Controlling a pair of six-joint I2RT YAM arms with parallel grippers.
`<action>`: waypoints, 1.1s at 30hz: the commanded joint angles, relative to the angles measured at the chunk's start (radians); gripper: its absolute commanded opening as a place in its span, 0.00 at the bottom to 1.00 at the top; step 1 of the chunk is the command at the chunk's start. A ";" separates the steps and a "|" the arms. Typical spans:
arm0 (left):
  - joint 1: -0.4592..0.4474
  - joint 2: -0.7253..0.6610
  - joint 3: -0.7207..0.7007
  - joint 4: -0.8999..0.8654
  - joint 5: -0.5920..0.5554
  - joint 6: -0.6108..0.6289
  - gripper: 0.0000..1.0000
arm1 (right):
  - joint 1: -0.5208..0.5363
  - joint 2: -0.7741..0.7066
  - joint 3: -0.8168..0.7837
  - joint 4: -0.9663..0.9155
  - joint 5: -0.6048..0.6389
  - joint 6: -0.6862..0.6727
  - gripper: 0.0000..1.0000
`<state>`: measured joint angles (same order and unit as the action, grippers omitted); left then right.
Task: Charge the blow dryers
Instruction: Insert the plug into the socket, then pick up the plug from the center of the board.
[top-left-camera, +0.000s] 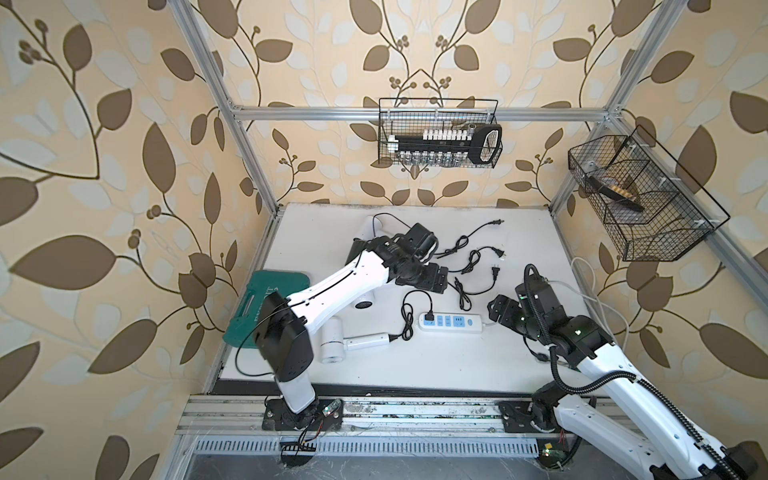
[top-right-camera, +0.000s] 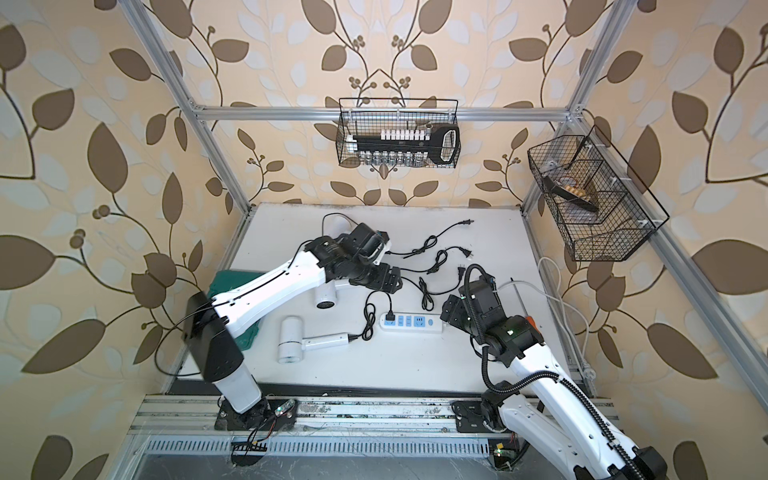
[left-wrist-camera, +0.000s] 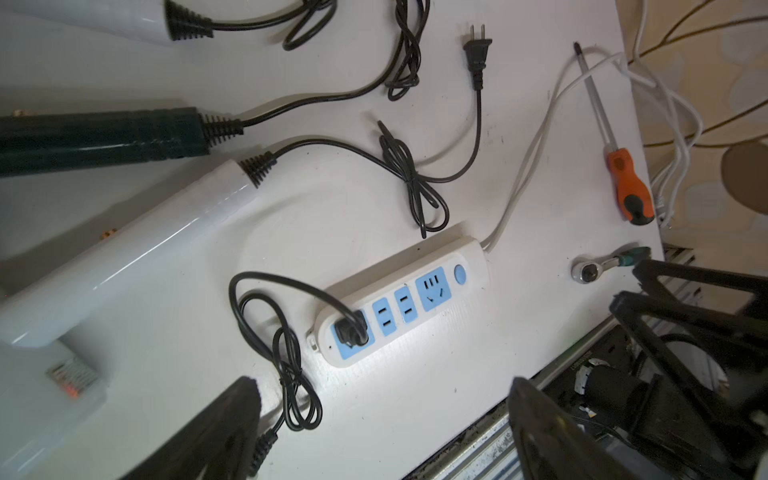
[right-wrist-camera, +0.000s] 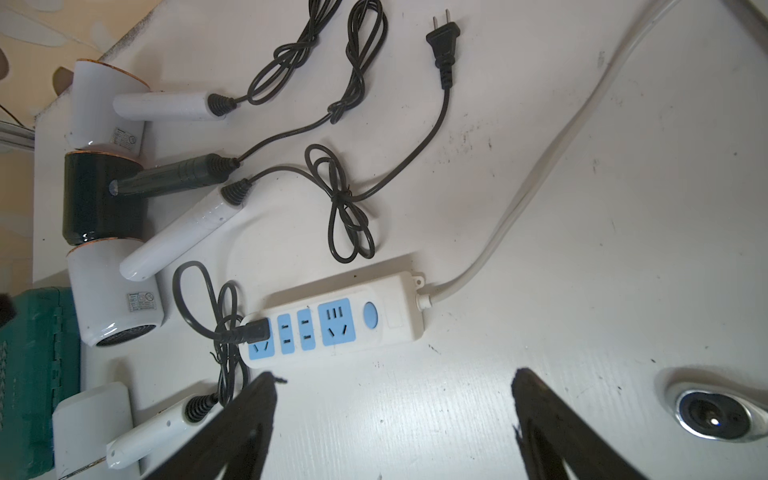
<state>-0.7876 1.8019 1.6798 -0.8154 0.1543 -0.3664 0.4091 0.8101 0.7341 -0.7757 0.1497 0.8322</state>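
My left pincer and right pincer both apart, empty. Next I'd pinch loose plug by body, prongs clear, square to free slot on power strip.

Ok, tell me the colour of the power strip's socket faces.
Light blue, set in the long white plastic power strip; clearest in the right wrist view.

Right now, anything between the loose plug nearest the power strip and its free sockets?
Nothing solid. The loose plug has bare table toward the power strip, except its own tied cord loop lying beside the strip, not on it. Three sockets are uncovered; the end one is taken.
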 joint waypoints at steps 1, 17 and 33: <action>-0.028 0.123 0.160 -0.063 0.014 0.170 0.95 | -0.073 0.011 -0.027 -0.019 -0.109 -0.047 0.89; -0.029 0.551 0.604 -0.079 0.177 0.455 0.89 | -0.302 -0.014 -0.121 0.087 -0.270 -0.064 0.88; -0.055 0.580 0.444 0.126 0.262 0.836 0.83 | -0.314 -0.127 -0.137 0.061 -0.242 -0.102 0.88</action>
<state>-0.8330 2.3817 2.1204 -0.7242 0.3599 0.3672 0.1013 0.7151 0.6182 -0.6960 -0.1043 0.7540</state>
